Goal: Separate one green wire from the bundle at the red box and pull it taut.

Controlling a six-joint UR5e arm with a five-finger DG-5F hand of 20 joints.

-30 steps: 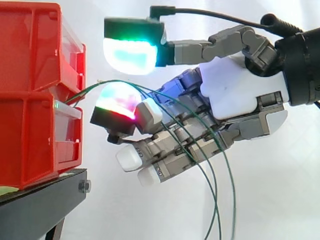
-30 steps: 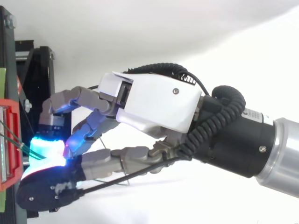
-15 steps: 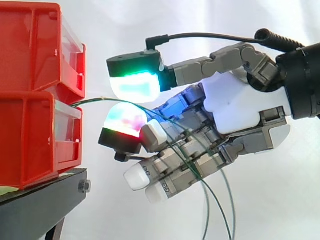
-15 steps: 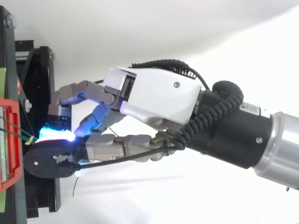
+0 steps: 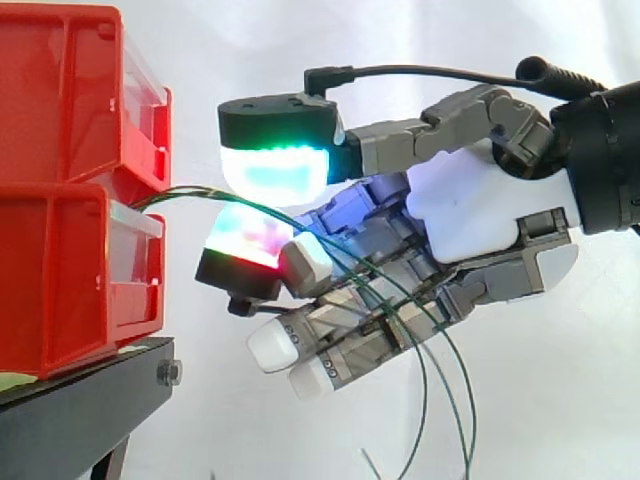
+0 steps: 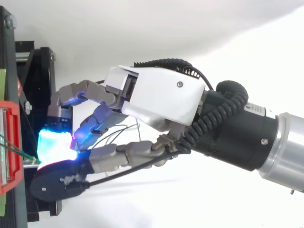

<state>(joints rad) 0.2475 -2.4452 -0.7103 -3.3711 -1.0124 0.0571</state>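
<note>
Pinching thin green wires [image 5: 175, 194] between two glowing pads [image 5: 275, 170] of the robot hand [image 5: 470, 200], just right of the stacked red plastic bins [image 5: 60, 270] at the left edge of the side view. Curling the other fingers below, centre frame, and carrying loose strands across them down toward the bottom edge. Meeting the same wires [image 6: 14, 145] at lower left in the top view, beside the red bin front. Not being able to tell the number of strands caught between the pads.

Probably working on isolation ahead of the pull. Doing it well: rolling the pads slightly to shed all but one strand, then drawing away toward the right edge, level with the gap between upper and lower bin. Watching the draped strands for snagging on the curled fingers. Stopping at the first straight line from bin to pads; risking a torn anchor or shifted bins on the black metal stand [image 5: 90, 395] by tugging further.
</note>
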